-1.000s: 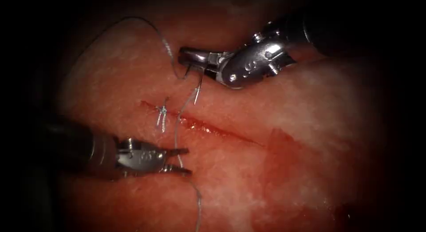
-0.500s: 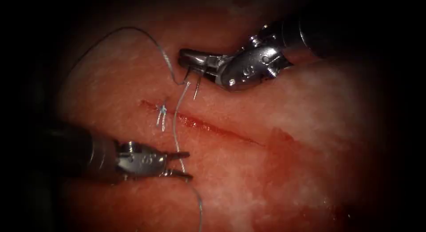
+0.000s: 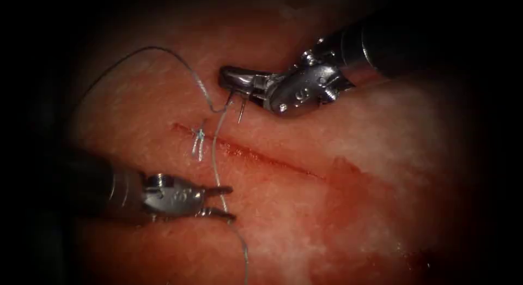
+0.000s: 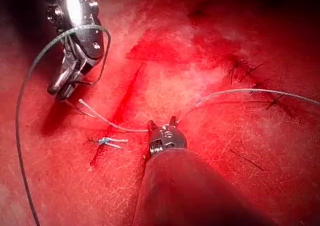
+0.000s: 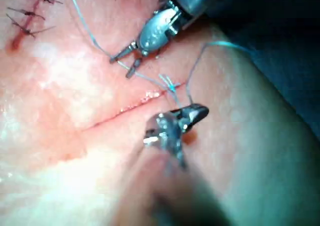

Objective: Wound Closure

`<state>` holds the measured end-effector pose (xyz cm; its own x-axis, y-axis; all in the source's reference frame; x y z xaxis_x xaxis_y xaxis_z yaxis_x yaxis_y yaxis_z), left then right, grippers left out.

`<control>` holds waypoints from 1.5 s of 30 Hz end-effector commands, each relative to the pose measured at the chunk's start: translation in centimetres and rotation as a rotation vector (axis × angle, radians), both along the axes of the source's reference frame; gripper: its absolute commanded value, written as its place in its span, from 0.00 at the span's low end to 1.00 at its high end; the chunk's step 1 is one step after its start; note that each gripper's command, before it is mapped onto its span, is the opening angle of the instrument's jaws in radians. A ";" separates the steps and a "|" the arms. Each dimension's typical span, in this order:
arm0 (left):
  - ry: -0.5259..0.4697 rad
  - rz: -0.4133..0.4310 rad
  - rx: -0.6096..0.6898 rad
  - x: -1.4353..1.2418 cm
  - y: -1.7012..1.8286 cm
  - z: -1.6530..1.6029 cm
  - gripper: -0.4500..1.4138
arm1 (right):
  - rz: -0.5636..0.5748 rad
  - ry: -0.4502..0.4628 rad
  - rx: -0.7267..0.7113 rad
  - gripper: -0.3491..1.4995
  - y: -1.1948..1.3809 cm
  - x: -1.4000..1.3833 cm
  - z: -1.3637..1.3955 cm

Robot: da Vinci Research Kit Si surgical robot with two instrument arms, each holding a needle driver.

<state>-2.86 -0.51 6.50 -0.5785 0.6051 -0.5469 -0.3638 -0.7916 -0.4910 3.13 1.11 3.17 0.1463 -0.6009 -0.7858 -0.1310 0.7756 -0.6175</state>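
Note:
In the endoscope view my right tool (image 3: pixel 229 80) hovers over the far, right side of the cut (image 3: pixel 256 154), jaws shut on the curved needle (image 3: pixel 240 109). A short stretch of the needle hangs below the jaws, free of the tissue (image 3: pixel 381 132). Thread (image 3: pixel 215 159) runs from the needle down across the cut. It passes between the open jaws of my left tool (image 3: pixel 232 202) on the near, left side. A second strand arcs up and off to the left. The left wrist view has the left tool (image 4: pixel 161 122) straddling the thread (image 4: pixel 115 125). The right tool (image 5: pixel 200 111) appears in the right wrist view.
A tied knot with cut ends (image 3: pixel 198 140) sits at the cut's left end. Red fluid (image 3: pixel 348 192) stains the tissue to the right of the cut. Older dark stitches (image 4: pixel 235 68) lie further off.
The right tool's wrist has turned slightly, keeping the needle's hanging end about as close to the cut. The upper thread loop has sunk lower. The left tool shifted slightly down, jaws still open.

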 end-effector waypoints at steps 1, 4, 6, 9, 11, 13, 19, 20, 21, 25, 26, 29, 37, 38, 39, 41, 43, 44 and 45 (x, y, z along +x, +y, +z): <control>0.000 0.001 0.006 -0.05 -0.13 0.04 0.35 | -0.001 -0.001 0.001 0.00 -0.12 0.07 0.07; -0.001 0.001 0.007 -0.05 -0.13 0.03 0.35 | 0.003 -0.001 -0.002 0.00 -0.14 0.08 0.08; -0.001 0.002 0.007 -0.05 -0.13 0.03 0.35 | 0.002 -0.004 -0.018 0.00 -0.20 0.10 0.11; -0.001 0.002 0.009 -0.04 -0.12 0.00 0.34 | -0.004 0.007 -0.065 0.00 -0.29 0.11 0.15; -0.003 0.003 0.011 -0.03 -0.11 -0.02 0.34 | -0.027 0.018 -0.112 0.00 -0.42 0.12 0.20; -0.003 0.000 0.016 -0.02 -0.11 -0.01 0.34 | -0.035 0.023 -0.123 0.00 -0.47 0.11 0.23; -0.005 -0.003 0.024 0.03 -0.10 -0.01 0.33 | -0.061 0.035 -0.177 0.00 -0.64 0.09 0.27; -0.006 -0.006 0.028 0.05 -0.09 0.00 0.33 | -0.074 0.032 -0.198 0.00 -0.72 0.10 0.28; -0.006 -0.006 0.028 0.05 -0.09 0.00 0.33 | -0.074 0.032 -0.198 0.00 -0.72 0.10 0.28; -0.006 -0.006 0.029 0.05 -0.10 -0.01 0.33 | -0.106 0.018 -0.263 0.00 -0.89 0.14 0.22; -0.005 -0.010 0.034 0.05 -0.09 -0.01 0.33 | -0.113 0.018 -0.283 0.00 -0.96 0.16 0.21; -0.006 -0.010 0.034 0.05 -0.09 -0.02 0.33 | -0.131 0.015 -0.296 0.00 -1.11 0.19 0.22; -0.006 -0.010 0.034 0.05 -0.09 -0.02 0.33 | -0.139 0.004 -0.300 0.00 -1.17 0.17 0.26; -0.006 -0.010 0.034 0.05 -0.09 -0.02 0.33 | -0.138 0.002 -0.300 0.00 -1.17 0.17 0.26; -0.006 -0.010 0.034 0.05 -0.09 -0.02 0.32 | -0.131 -0.006 -0.299 0.00 -1.16 0.14 0.26; -0.006 -0.010 0.034 0.05 -0.09 -0.02 0.32 | -0.123 -0.015 -0.298 0.00 -1.15 0.11 0.27; -0.006 -0.010 0.034 0.05 -0.09 -0.02 0.32 | -0.117 -0.025 -0.290 0.00 -1.14 0.10 0.28; -0.006 -0.010 0.034 0.05 -0.09 -0.02 0.32 | -0.106 -0.019 -0.261 0.00 -1.11 0.09 0.29; -0.006 -0.010 0.034 0.05 -0.09 -0.02 0.32 | -0.095 -0.017 -0.249 0.00 -1.09 0.08 0.29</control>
